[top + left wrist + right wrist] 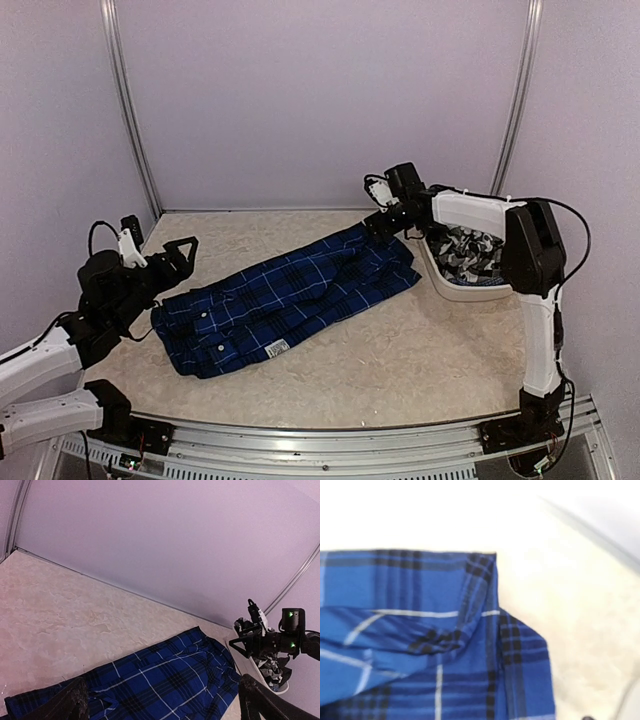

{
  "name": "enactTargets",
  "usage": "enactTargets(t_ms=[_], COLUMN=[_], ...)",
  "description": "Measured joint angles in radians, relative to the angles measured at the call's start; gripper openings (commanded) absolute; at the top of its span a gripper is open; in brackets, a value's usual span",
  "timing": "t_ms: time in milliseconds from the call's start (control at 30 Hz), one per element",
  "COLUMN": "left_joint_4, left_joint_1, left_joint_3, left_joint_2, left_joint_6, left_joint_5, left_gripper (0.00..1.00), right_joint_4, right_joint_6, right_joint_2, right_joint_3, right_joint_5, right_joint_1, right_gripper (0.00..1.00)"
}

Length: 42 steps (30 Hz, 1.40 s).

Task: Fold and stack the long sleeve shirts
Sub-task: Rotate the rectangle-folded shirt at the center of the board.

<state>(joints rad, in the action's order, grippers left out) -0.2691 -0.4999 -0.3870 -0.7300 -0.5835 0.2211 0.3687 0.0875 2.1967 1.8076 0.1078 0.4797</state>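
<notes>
Table (420, 360): pale, mottled surface, plain walls on three sides.

Blue plaid shirt (290, 300): the largest thing on the table. Lies spread and rumpled in a long diagonal, from the near left by the left arm to the far right by the white bin. Royal blue, dark bands, thin white lines. Not folded into a neat packet; the cloth is bunched along its length. In the right wrist view its far end shows a squared corner with one layer lapped over another.

White bin (447, 288): far right of the table, just beside the shirt's far end. Whether cloth and rim touch, cannot tell.

Black-and-white patterned cloth (470, 255): crumpled inside the bin, partly hidden behind the right arm.

Right gripper (383, 222): reaches in over the bin's far side and sits low at the far right corner of the blue shirt. The wrist view shows cloth close up but no fingers; the jaws stand open and do not pinch the cloth.

Left gripper (183, 252): at the near left end of the blue shirt, raised off the cloth. Fingers (70, 702) spread wide, nothing between them.

White label (277, 348): small, on the shirt's near edge
</notes>
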Motion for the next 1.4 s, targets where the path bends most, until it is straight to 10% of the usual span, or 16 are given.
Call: enactTargets(t_ms=[633,1400], left_joint_4=[0.142,0.122], left_joint_1=[0.005,0.018], left_joint_3=[-0.056,-0.019], left_joint_2=[-0.299,-0.597], left_joint_6=[-0.05,-0.13], left_joint_5=[-0.076,-0.165], left_gripper=[0.99,0.99], right_joint_4=[-0.116,-0.169], right_joint_6=[-0.105,-0.209], right_joint_2=[-0.488,-0.594], right_joint_3=[-0.544,-0.712], right_joint_5=[-0.094,-0.177], right_joint_1=[0.058,0.064], right_gripper=[0.85,0.85])
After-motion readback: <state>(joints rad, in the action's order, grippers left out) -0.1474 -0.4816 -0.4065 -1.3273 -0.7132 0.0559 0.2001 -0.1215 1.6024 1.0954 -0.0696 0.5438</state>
